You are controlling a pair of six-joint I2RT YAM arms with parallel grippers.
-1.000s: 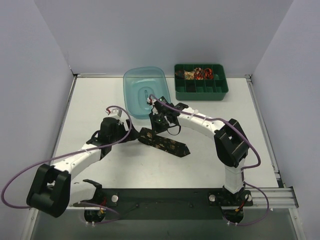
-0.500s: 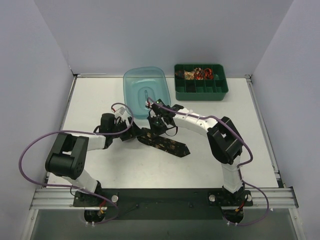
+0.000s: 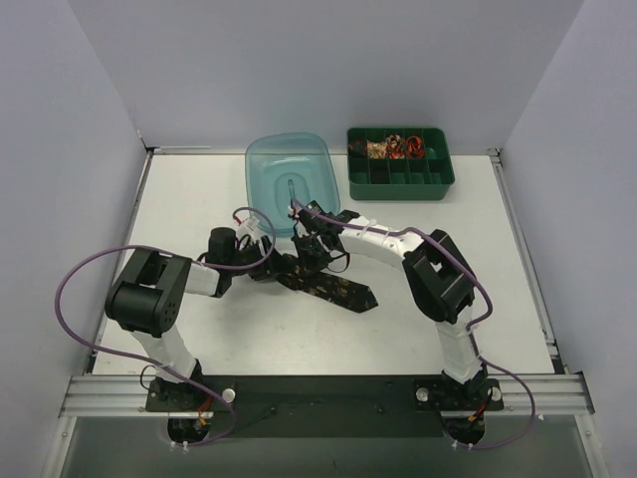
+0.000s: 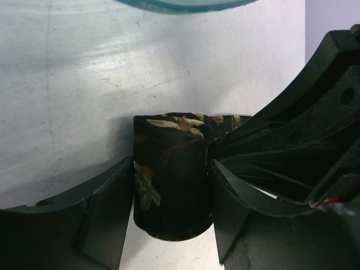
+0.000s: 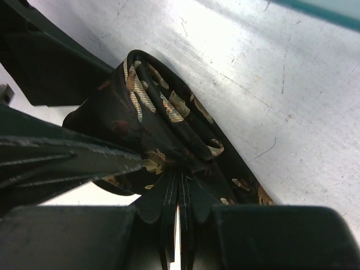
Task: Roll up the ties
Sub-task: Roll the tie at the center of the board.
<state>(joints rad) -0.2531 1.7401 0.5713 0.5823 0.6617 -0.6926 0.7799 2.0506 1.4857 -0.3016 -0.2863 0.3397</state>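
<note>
You have the long black fabric necktie with gold-tan leaves (image 3: 336, 289) only partly rolled on the white table (image 3: 189, 199). The left gripper (image 3: 265, 263) clasps the coil (image 4: 171, 180) on both sides. The right gripper (image 5: 179, 194) is pinched tight on its fabric. The pointed tail is not yet rolled.

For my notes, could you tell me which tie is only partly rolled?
The black tie on the table; the others sit coiled in the green tray.

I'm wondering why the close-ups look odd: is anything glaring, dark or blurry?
Top view: even soft light, sharp throughout, only faint shadows on the white tabletop. Left wrist view: the rolled black gold-patterned fabric necktie is crisp; the left hand's black fingers beside it are dim. Right wrist view: glare bleaches the tabletop; the right hand's fingers are dark and soft.
</note>
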